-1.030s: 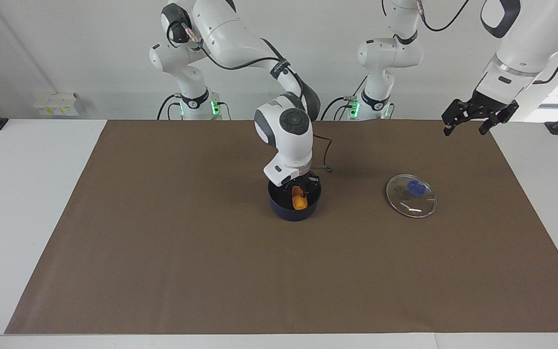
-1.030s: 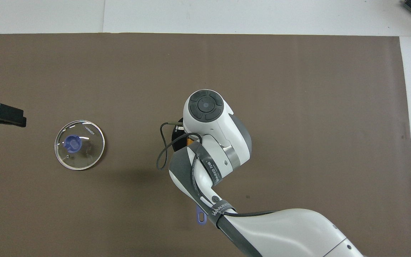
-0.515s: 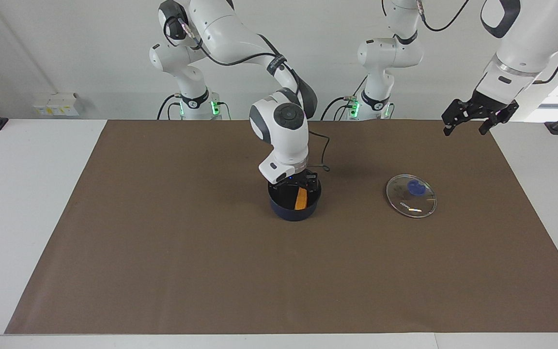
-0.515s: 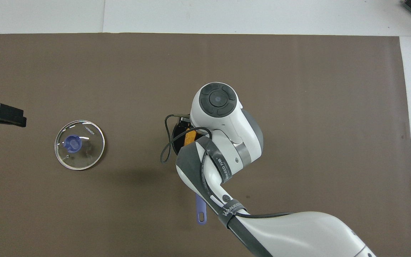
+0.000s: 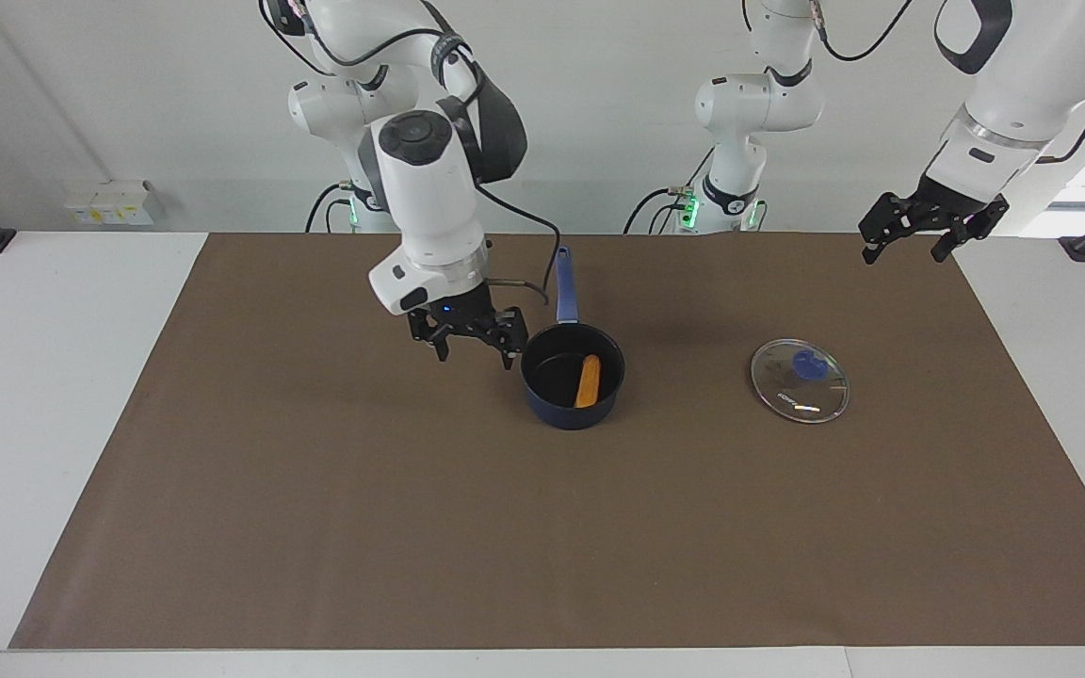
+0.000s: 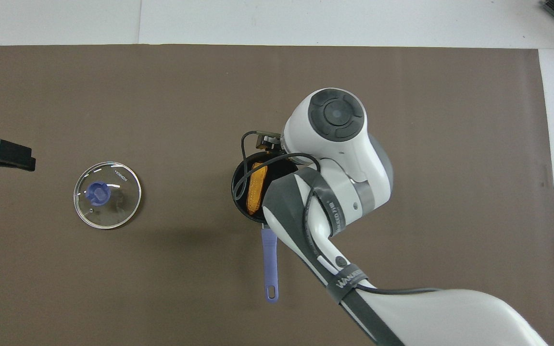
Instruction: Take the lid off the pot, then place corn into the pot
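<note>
Both task steps look done. Corn lies inside the pot, slanted against the black bottom; pot sits mid-surface with its handle pointing toward the robots. Lid lies flat on the brown mat, well apart from the pot, toward the left arm's end, blue knob up. Right gripper hangs well above the pot rim and off to its side, on the side toward the right arm's end, raised off the surface, fingers spread wide, holding nothing. Left gripper waits high over the mat's edge at its own end, fingers spread, empty. Step in hand: retreat after the drop. Next move, by my read: only pulling the right arm clear without clipping the rim or handle.
</note>
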`<state>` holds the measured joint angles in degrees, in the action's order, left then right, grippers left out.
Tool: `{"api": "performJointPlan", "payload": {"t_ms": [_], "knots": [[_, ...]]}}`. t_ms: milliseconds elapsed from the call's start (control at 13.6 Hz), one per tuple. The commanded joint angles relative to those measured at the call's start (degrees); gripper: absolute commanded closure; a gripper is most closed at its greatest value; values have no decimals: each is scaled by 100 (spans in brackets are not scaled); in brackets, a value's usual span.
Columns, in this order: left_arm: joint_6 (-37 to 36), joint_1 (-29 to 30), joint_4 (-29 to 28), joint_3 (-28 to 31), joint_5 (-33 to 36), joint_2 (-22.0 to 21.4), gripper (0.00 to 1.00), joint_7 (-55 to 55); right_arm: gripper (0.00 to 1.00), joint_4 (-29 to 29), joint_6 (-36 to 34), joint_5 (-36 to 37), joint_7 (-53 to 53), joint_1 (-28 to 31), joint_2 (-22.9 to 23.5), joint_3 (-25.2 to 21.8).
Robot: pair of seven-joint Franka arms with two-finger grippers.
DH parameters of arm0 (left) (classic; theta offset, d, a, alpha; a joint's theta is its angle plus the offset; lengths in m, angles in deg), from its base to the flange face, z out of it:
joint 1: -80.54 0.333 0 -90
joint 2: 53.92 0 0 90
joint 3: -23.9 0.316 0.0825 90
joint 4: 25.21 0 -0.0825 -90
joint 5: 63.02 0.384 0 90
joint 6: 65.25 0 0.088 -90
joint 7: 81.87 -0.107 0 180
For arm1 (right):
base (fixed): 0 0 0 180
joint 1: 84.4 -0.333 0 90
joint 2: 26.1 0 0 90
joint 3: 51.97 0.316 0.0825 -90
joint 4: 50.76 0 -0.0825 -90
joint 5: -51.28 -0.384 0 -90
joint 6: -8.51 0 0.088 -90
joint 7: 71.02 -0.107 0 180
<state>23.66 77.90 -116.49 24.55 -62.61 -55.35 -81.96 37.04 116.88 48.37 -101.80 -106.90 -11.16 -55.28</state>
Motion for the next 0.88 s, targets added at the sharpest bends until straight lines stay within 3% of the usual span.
{"api": "performJointPlan", "payload": {"t_ms": [0,810], "knots": [[47,35,-180,-3,-50,-156,0,-35,0,149,-543,89,589,411,-491,85],[47,35,-180,-3,-50,-156,0,-35,0,18,-2064,98,2357,1625,-1819,68]]}}
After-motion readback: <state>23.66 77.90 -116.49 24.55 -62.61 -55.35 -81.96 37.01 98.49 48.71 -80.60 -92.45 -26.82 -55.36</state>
